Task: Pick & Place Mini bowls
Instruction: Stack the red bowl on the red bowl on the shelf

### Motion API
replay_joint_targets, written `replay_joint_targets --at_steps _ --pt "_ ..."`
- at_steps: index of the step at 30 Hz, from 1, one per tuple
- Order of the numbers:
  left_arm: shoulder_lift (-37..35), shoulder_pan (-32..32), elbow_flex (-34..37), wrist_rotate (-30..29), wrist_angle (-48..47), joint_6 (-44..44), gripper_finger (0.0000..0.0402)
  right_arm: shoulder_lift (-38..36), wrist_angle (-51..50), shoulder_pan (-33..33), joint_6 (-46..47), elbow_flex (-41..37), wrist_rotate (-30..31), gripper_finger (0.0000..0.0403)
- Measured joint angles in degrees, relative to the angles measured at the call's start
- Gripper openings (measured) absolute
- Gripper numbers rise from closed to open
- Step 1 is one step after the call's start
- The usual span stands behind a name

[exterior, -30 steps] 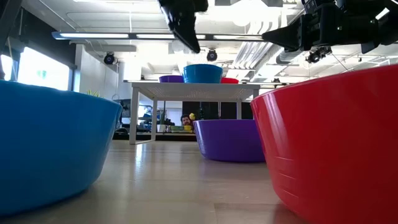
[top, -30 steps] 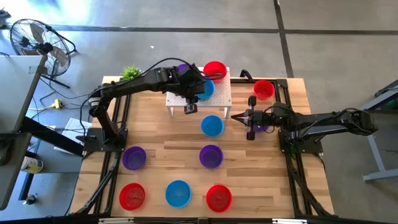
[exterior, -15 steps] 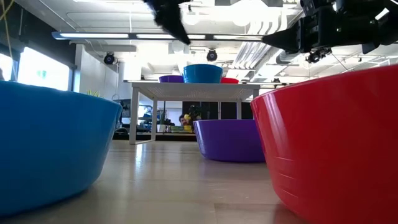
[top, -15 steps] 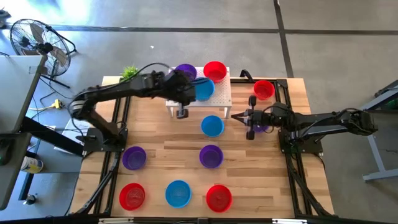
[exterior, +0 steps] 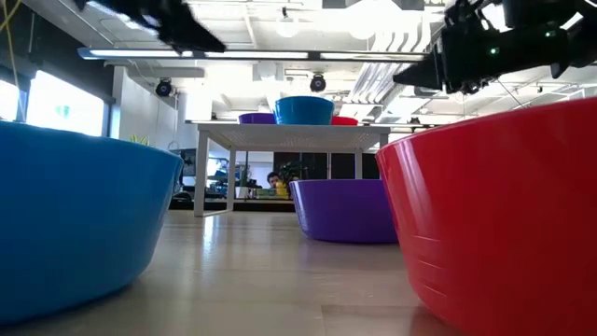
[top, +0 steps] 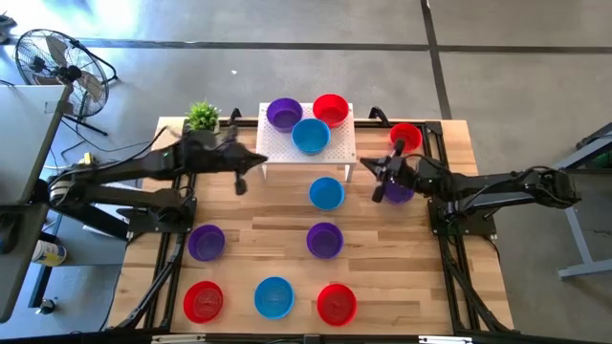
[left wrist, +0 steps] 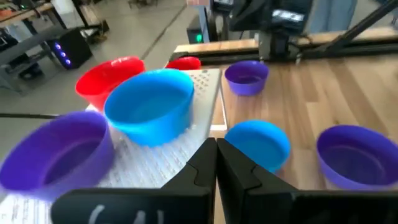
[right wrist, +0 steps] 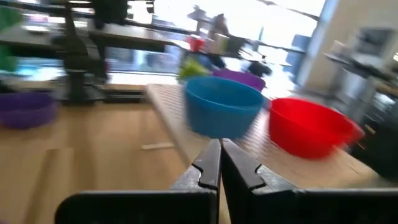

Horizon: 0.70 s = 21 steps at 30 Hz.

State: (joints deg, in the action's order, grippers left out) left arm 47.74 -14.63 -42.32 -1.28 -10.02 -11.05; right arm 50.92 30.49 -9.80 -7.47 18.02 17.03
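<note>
Three mini bowls stand on the white perforated stand [top: 330, 153]: purple [top: 284, 114], red [top: 330, 109] and blue [top: 310, 136]. More rest on the table on their bases: blue [top: 326, 193], purple [top: 324, 240], purple [top: 206, 243], and red [top: 203, 301], blue [top: 273, 297] and red [top: 336, 304] along the near edge. My left gripper [top: 258, 161] hovers left of the stand, shut and holding nothing [left wrist: 216, 152]. My right gripper [top: 371, 165] hovers right of the stand, shut and holding nothing [right wrist: 214, 155], above a purple bowl [top: 399, 193].
A further red bowl [top: 405, 138] sits at the far right of the table. A small green potted plant [top: 202, 117] stands at the far left corner. A blue bowl and two purple bowls sit between the stand and the near row of bowls.
My left gripper has drawn back from over the blue bowl on the stand toward the table's left edge; that bowl stays on the stand. My right gripper has turned a little toward the far edge.
</note>
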Motion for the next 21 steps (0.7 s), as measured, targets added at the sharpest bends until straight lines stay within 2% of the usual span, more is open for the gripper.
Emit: replay_joint_targets --at_steps 5,10,12,15,18,21 --pt "-9.58 0.00 7.69 -2.42 5.61 3.78 0.0003 0.01 -11.69 -2.70 6.10 3.90 10.56 0.0000" --pt "-12.80 0.00 12.19 -2.71 4.23 7.30 0.0003 0.05 -32.91 -9.19 14.28 11.10 15.72 0.0000" --pt "-12.76 0.00 14.25 -2.87 4.62 7.23 0.0003 0.83 -41.03 -13.66 17.58 13.91 15.14 0.0000" --pt "-12.78 0.00 17.58 -4.83 10.26 7.21 0.0003 3.44 -48.71 -21.55 20.15 16.71 11.28 0.0000" --pt "-12.76 0.00 20.31 -5.78 14.44 6.79 0.0003 7.98 -49.54 -28.69 19.49 18.08 4.34 0.0006" --pt "-12.78 0.00 21.59 -5.83 16.54 6.38 0.0003 14.24 -49.37 -33.76 16.67 19.30 -1.77 0.0030"
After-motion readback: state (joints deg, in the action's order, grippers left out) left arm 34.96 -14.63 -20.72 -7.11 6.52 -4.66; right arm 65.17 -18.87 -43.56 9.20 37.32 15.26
